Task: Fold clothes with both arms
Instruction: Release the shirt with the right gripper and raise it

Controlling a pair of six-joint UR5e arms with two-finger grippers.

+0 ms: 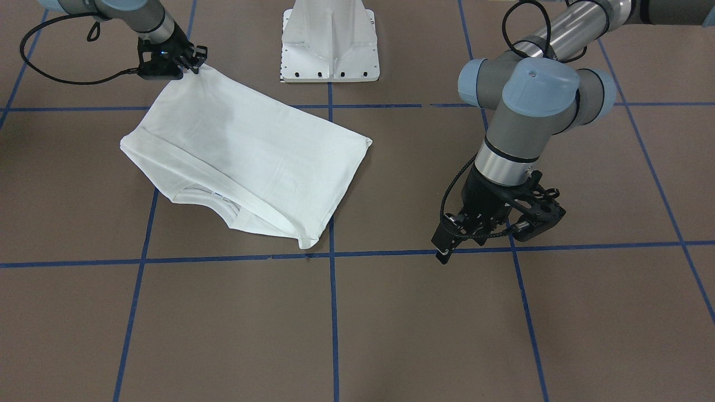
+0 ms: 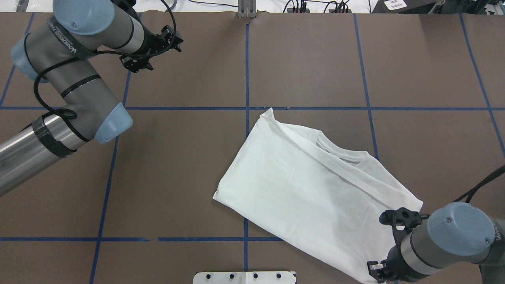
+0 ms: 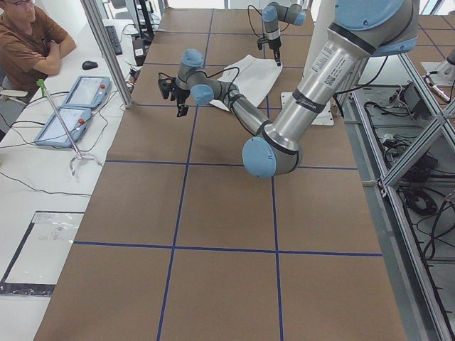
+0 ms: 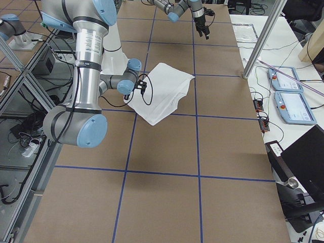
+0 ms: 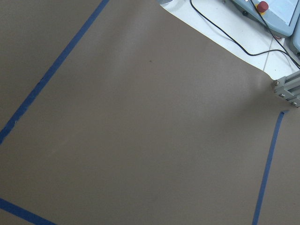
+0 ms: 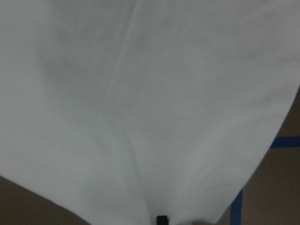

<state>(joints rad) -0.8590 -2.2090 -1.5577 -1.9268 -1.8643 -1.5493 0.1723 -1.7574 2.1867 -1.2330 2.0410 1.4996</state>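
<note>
The white T-shirt [image 1: 246, 151] lies folded and slanted on the brown table, its ribbed collar [image 2: 339, 152] showing at the far edge. My right gripper [image 1: 200, 62] is shut on the shirt's near corner beside the robot's base, and white cloth [image 6: 150, 93] fills the right wrist view. In the overhead view the right gripper [image 2: 379, 275] sits at the shirt's [image 2: 307, 189] bottom right corner. My left gripper [image 1: 444, 252] hangs over bare table well away from the shirt, open and holding nothing. The left wrist view shows mostly table and tape.
Blue tape lines [image 1: 332, 254] divide the brown table into squares. The white pedestal base [image 1: 329, 44] stands at the robot's edge. A metal post [image 3: 106, 50], two teach pendants [image 3: 78, 92] and a seated person [image 3: 28, 35] are at the side desk.
</note>
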